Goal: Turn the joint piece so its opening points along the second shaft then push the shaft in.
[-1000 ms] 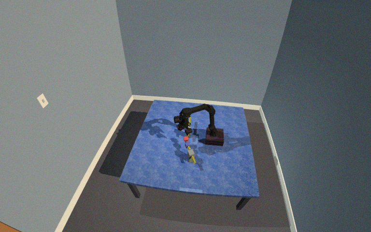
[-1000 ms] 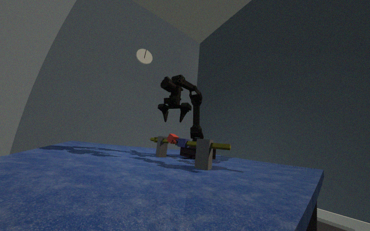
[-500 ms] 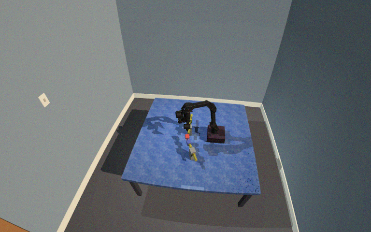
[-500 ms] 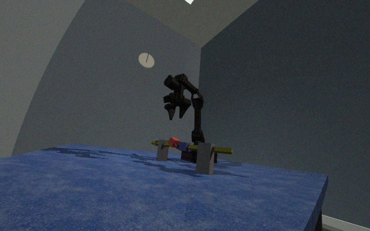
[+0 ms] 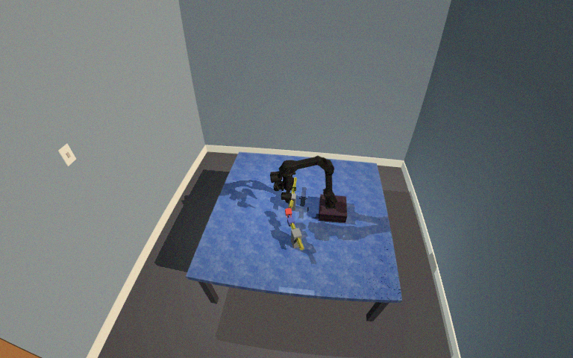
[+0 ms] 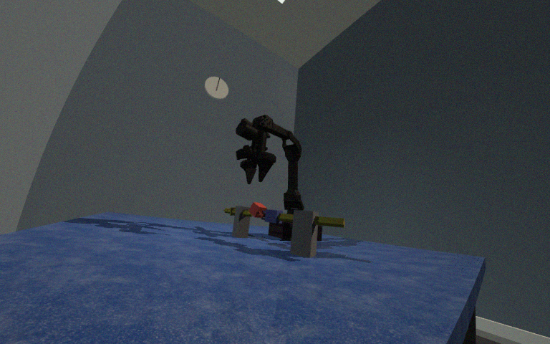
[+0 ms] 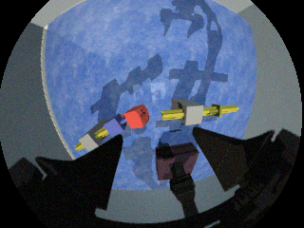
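Observation:
A red square joint piece (image 5: 288,211) (image 6: 257,209) (image 7: 136,117) sits next to a purple piece (image 5: 289,219) (image 6: 271,216) (image 7: 114,127) on the end of a yellow shaft held in one grey block (image 5: 295,236) (image 6: 304,233) (image 7: 90,141). A second yellow shaft (image 5: 294,184) (image 6: 230,211) (image 7: 216,112) runs through a second grey block (image 5: 292,195) (image 6: 241,221) (image 7: 190,113). Its tip ends just short of the red piece. My gripper (image 5: 278,182) (image 6: 255,178) (image 7: 159,135) is open and empty. It hangs well above the joint, touching nothing.
Everything stands on a blue table (image 5: 253,253) (image 6: 162,284) (image 7: 95,45). The arm's dark base (image 5: 332,209) (image 7: 177,160) stands close beside the second block. Walls rise beyond the table's far edges.

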